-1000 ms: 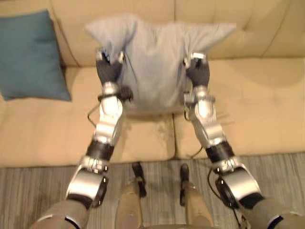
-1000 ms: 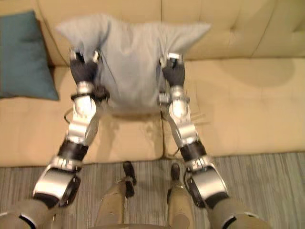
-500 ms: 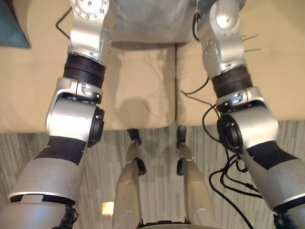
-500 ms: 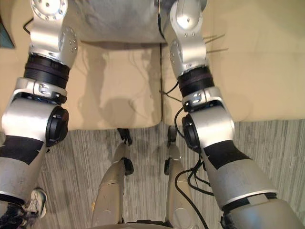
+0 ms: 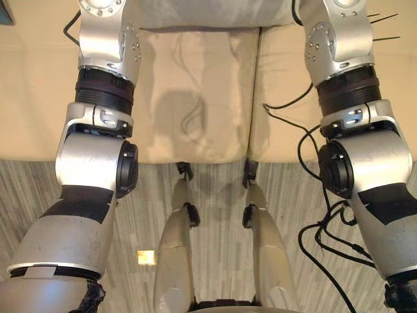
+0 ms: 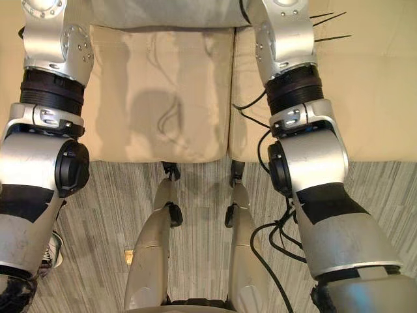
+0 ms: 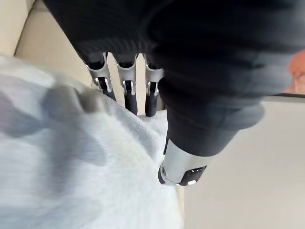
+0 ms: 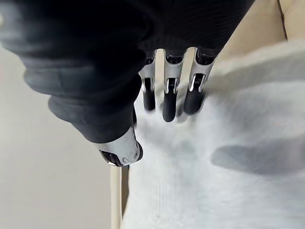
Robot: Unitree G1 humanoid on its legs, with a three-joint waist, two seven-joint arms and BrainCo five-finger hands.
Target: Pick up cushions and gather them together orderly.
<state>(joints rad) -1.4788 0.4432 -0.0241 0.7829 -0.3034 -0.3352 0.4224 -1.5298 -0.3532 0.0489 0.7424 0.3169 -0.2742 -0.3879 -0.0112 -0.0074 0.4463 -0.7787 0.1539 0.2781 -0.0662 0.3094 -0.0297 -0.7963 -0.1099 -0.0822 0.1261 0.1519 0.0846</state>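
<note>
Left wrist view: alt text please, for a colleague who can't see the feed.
The left hand lays its straight fingers against a grey cushion, with the thumb held apart beside the fabric. A beige sofa shows past the fingertips.

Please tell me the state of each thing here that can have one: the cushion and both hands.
Grey cushion: resting on the sofa seat, between both hands.
Left hand: open, straight fingers against the cushion's side.
Right hand: open, straight fingers against the cushion's other side.
</note>
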